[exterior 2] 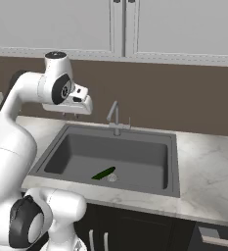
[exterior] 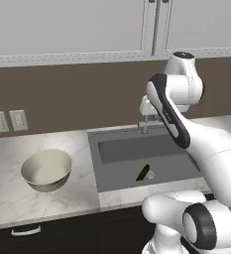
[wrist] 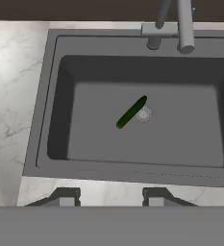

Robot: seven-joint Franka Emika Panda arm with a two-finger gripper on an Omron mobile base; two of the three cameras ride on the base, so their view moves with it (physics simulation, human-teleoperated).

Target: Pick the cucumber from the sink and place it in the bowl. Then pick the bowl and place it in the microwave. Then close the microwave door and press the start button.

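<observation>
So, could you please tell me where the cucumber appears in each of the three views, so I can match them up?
Left base view: the cucumber lies on the floor of the sink, right of centre in the picture.
Right base view: it lies low in the basin, left of centre.
Hand view: mid-picture, lying diagonally.
Shared landmark: the round drain right beside one end of it.
</observation>
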